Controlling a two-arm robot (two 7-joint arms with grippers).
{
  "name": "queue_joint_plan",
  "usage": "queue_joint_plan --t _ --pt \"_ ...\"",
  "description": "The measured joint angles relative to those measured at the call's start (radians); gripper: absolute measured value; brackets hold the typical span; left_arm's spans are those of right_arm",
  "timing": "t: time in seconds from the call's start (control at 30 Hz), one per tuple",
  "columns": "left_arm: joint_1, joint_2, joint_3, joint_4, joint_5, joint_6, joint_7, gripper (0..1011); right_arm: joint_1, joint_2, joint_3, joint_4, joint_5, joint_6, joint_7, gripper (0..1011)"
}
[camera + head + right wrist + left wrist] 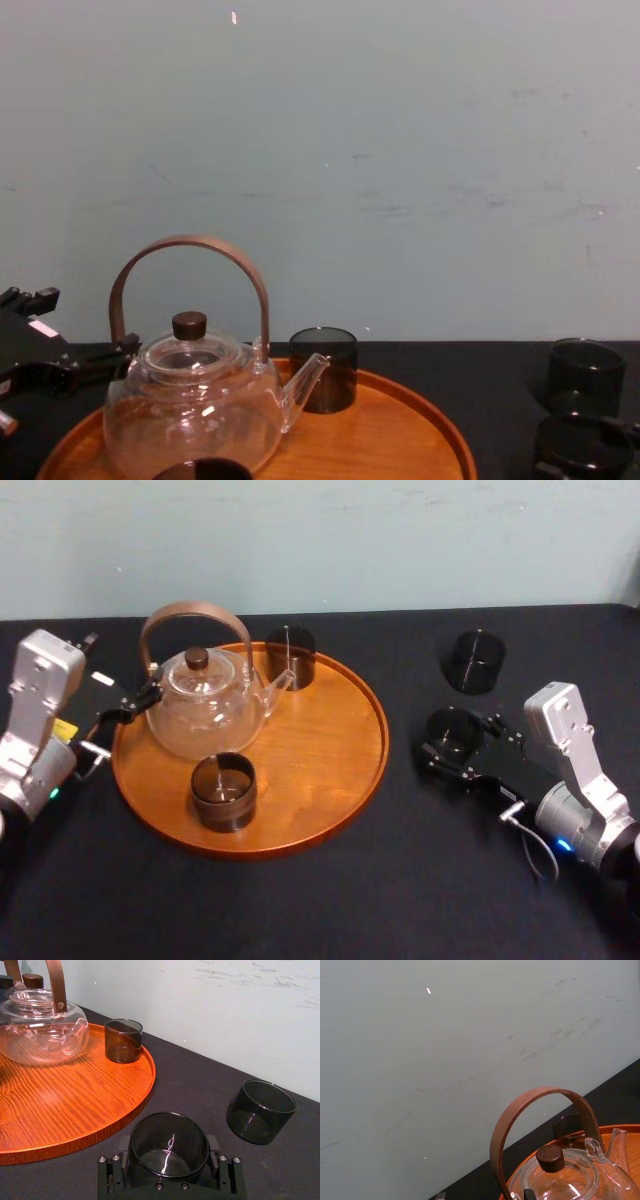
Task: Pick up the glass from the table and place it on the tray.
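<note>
Glass [452,732], standing on the table [400,880] toward its right edge beside the tray [330,730], is being clasped by the right gripper [458,745], the left gripper [135,702] being parked; lifting over the rim is being called for.

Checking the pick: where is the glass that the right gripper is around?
Head view: the glass stands on the table to the right of the tray, with the right gripper around it and a second glass just behind it.
</note>
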Motion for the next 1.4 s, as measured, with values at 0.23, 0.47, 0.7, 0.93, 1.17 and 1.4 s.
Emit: queue_joint_plan --t 0.23,0.47,0.7,0.93,1.17,1.4 --pt "0.0 0.0 0.0 0.0 0.0 0.0 0.0 1009 0.0 -0.002 0.003 0.001 0.0 0.0 0.004 920" --pt "0.0 0.0 0.0 0.0 0.0 0.0 0.0 1009 -0.004 -0.013 0.022 0.002 0.004 0.008 0.034 920" --pt "0.0 0.0 0.0 0.0 0.0 0.0 0.0 1010 -0.008 -0.024 0.04 -0.003 0.002 0.017 0.051 920" --pt "0.0 0.0 0.0 0.0 0.0 0.0 0.0 1010 -0.017 -0.03 0.057 -0.023 -0.009 0.024 0.063 920" --pt "0.0 0.0 0.0 0.0 0.0 0.0 0.0 1009 -0.033 -0.024 0.068 -0.08 -0.022 0.035 0.065 920" --pt "0.0 0.0 0.0 0.0 0.0 0.0 0.0 1009 -0.047 -0.022 0.07 -0.14 -0.036 0.045 0.066 920"
